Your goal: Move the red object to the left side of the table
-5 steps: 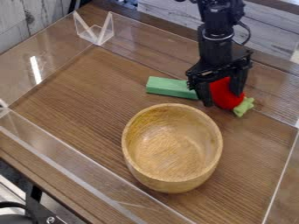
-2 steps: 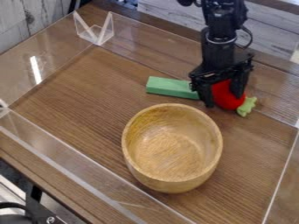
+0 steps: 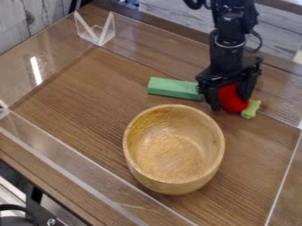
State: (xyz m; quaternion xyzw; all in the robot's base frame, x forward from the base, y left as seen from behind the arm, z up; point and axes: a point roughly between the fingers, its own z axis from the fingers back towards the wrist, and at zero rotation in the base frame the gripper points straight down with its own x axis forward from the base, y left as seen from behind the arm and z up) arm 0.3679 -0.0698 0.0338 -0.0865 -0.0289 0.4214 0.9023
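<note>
Gripper spread wide over the red toy fruit

Black fingers of the robot's gripper (image 3: 232, 91) point straight down at the brown wood-grain table (image 3: 83, 97). The fingers are spread far apart. The small round bright-red toy fruit (image 3: 236, 99) sits between them, low on the tabletop. I cannot tell if the fingers touch it. It does not look lifted or pinched. Its light green leafy tip (image 3: 249, 109) pokes out on the right side of the gripper.

The red toy fruit is on the far right part of the table, near the back clear wall.

Just to the left of the gripper lies a flat green rectangular block (image 3: 172, 87). It is smooth and lies flat on the wood.

Nearer the camera stands a big round wooden bowl (image 3: 174, 147). It is pale and smooth, with thick sides and a hollow middle. It is much bigger than the red fruit and sits apart from it.

Clear shiny plastic walls (image 3: 48, 146) stand around the edge of the table. The tabletop has dark, thin lines like real wood.
</note>
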